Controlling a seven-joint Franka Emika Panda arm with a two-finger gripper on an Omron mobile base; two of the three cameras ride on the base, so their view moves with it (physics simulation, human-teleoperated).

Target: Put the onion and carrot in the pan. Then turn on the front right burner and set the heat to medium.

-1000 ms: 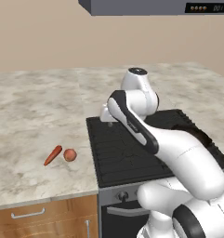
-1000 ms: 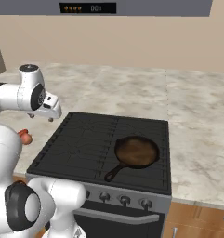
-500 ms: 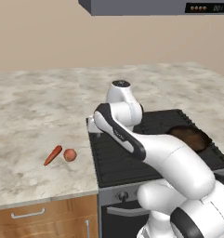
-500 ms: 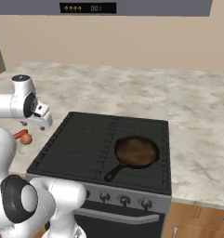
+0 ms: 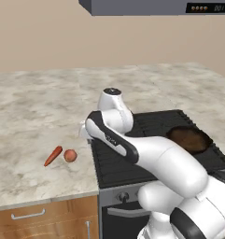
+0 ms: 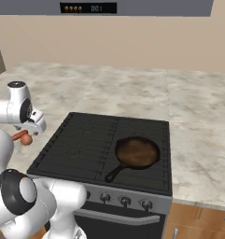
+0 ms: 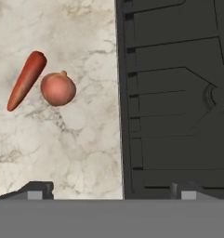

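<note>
On the marbled worktop (image 5: 25, 121) in your left base view, the arm has swung left off the ridged black cooktop (image 5: 146, 140) toward the smooth round onion (image 5: 70, 155) and, close to it at 9 o'clock, the tapered carrot (image 5: 52, 156). Your right base view shows the pan (image 6: 137, 152) empty. In your hand view, the fingers (image 7: 111, 191) stand wide apart, holding nothing; you're lining up the first pick.

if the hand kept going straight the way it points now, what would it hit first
Probably the bare counter at the cooktop's left edge. The open hand points down there; the onion and carrot lie off to the side.
</note>
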